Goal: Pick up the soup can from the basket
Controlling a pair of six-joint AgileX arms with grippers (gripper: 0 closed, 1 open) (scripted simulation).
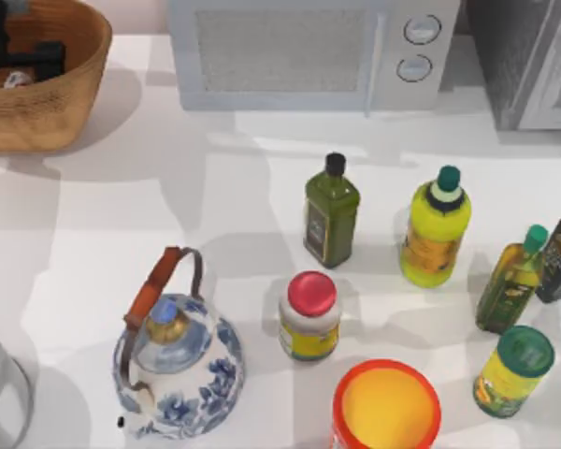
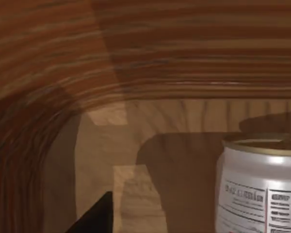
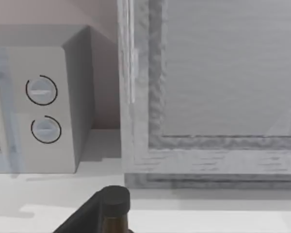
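The orange-brown woven basket stands at the table's far left corner. My left gripper is lowered inside it. The left wrist view looks along the basket's wooden floor and ribbed wall. The soup can stands upright on that floor, silver-white with a printed label and a dull rim. One dark fingertip is well to the side of the can, with a wide gap of floor between them. The gripper is open and holds nothing. In the top view a small whitish patch of the soup can shows beside the arm.
A white microwave stands at the back and a grey cabinet at the back right. A blue-patterned kettle, a red-lidded jar, an orange-rimmed tub and several bottles fill the front and right. My right gripper is parked near a bottle cap.
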